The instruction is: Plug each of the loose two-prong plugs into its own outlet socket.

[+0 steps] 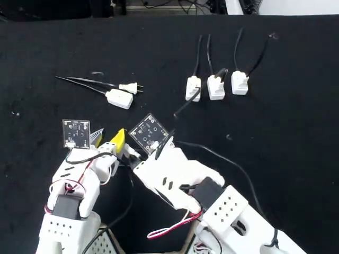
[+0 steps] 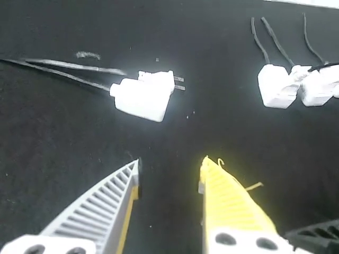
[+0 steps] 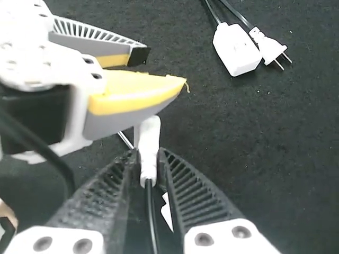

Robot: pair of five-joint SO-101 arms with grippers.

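**Two-arm plugging task, one plug in hand.** The right gripper (image 3: 148,154) is clamped on a white plug (image 3: 149,132) at the near centre of the black table (image 1: 296,153), with its black cord (image 3: 150,211) running back between the fingers. Holding the body at the cord end leaves the front end free, presumably so the prongs can meet a socket, though the prongs cannot be made out clearly. The left gripper (image 2: 169,170) stands just left of it, jaws parted and nothing between them. Its yellow finger (image 3: 132,92) is almost over the held plug, a position that would suit steadying or re-gripping. At far left lie a second loose plug (image 1: 131,87), prongs pointing right, and just beside it an outlet socket (image 1: 119,98), apparently unmated. At far right three outlet sockets (image 1: 216,87) sit in a row with cords running away; whether any is filled cannot be told. The likely next move is to bring the held plug to a free socket and square its prongs to the slots, since a skewed approach would probably push the light socket aside.
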